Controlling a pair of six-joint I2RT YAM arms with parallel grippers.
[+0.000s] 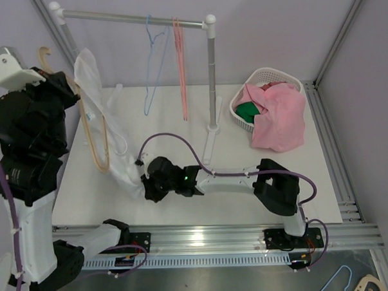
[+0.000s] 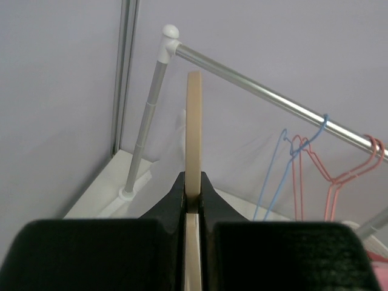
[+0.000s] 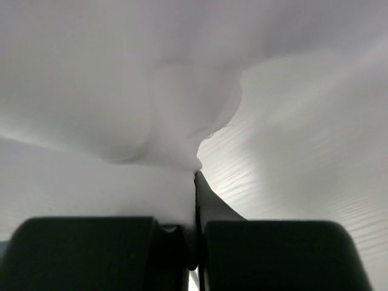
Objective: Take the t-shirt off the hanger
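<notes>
In the top view a beige wooden hanger [image 1: 99,149] hangs tilted at the left, and my raised left gripper [image 1: 57,79] is shut on it near its hook. The left wrist view shows the hanger [image 2: 194,127] pinched edge-on between the left gripper's [image 2: 193,182] jaws. A white t-shirt [image 1: 106,120] still drapes over the hanger and trails down to the table. My right gripper [image 1: 147,184] is low above the table, shut on the shirt's lower end. In the right wrist view, white t-shirt fabric [image 3: 121,115] fills the picture and is bunched in the right gripper [image 3: 195,182].
A clothes rack [image 1: 211,74] stands at the back with a blue hanger [image 1: 150,63] and a pink hanger [image 1: 180,69] on its rail. A white basket [image 1: 269,74] holding pink cloth [image 1: 280,119] sits at the back right. The right arm lies across the table's front.
</notes>
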